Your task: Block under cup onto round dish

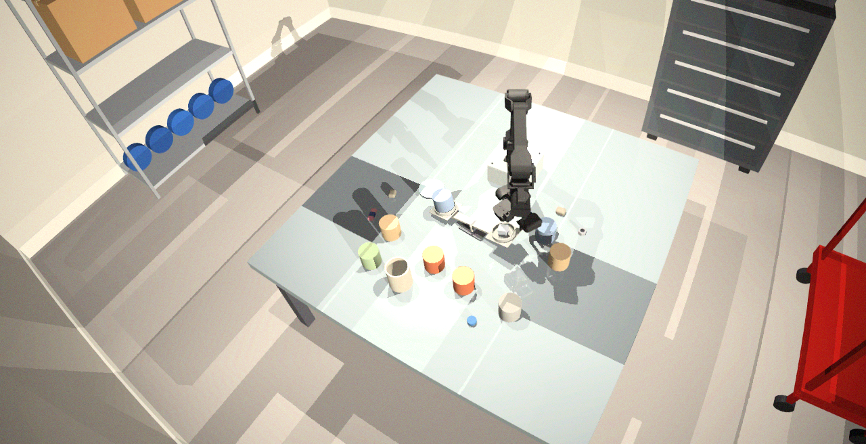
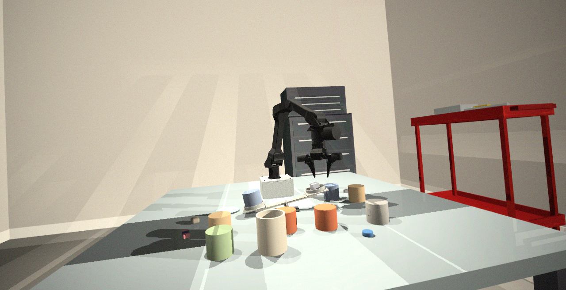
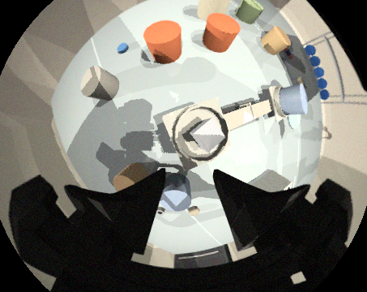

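The small balance (image 1: 467,224) (image 2: 285,200) (image 3: 243,115) lies in the middle of the table. One blue cup (image 1: 443,200) (image 2: 252,197) (image 3: 293,99) stands upside down on its left end. On the right end's round pan lies a bare pale grey block (image 1: 502,232) (image 2: 314,185) (image 3: 205,135). The other blue cup (image 1: 547,230) (image 2: 331,191) (image 3: 175,197) stands on the table just right of that pan. My gripper (image 1: 513,218) (image 2: 320,174) (image 3: 189,172) is open and empty, pointing down a short way above the block. The pale round dish (image 1: 431,187) (image 2: 232,210) lies behind the left cup.
Several cylinders stand in front of the balance: two orange (image 1: 433,259) (image 1: 463,280), tan (image 1: 390,227) (image 1: 559,256), green (image 1: 369,256), an open cream one (image 1: 398,275) and a grey one (image 1: 509,306). A small blue disc (image 1: 471,321) and tiny cubes lie around.
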Robot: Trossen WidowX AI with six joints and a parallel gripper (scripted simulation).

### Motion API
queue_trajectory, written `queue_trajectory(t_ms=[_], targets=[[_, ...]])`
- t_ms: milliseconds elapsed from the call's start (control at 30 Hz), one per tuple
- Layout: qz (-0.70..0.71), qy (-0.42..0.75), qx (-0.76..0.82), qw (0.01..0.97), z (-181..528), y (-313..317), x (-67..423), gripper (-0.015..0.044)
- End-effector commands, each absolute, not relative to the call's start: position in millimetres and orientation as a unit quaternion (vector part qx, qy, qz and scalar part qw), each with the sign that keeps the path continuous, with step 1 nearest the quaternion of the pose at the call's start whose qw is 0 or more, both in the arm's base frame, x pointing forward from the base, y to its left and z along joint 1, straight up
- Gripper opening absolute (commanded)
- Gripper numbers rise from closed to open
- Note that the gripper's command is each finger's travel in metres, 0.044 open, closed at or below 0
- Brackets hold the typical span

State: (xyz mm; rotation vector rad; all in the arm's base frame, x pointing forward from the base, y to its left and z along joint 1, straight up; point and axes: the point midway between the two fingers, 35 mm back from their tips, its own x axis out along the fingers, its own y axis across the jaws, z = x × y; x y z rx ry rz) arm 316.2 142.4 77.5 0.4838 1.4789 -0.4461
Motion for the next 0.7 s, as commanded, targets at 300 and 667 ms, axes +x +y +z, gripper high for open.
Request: queue_trajectory(t_ms=[300,667], targets=[[-0.338,0.605,0.360,0.625,85.3,123.4,327.2,0.0260],[-0.448,0.532,0.469,0.545,91.1,105.3,334.9,0.0260]])
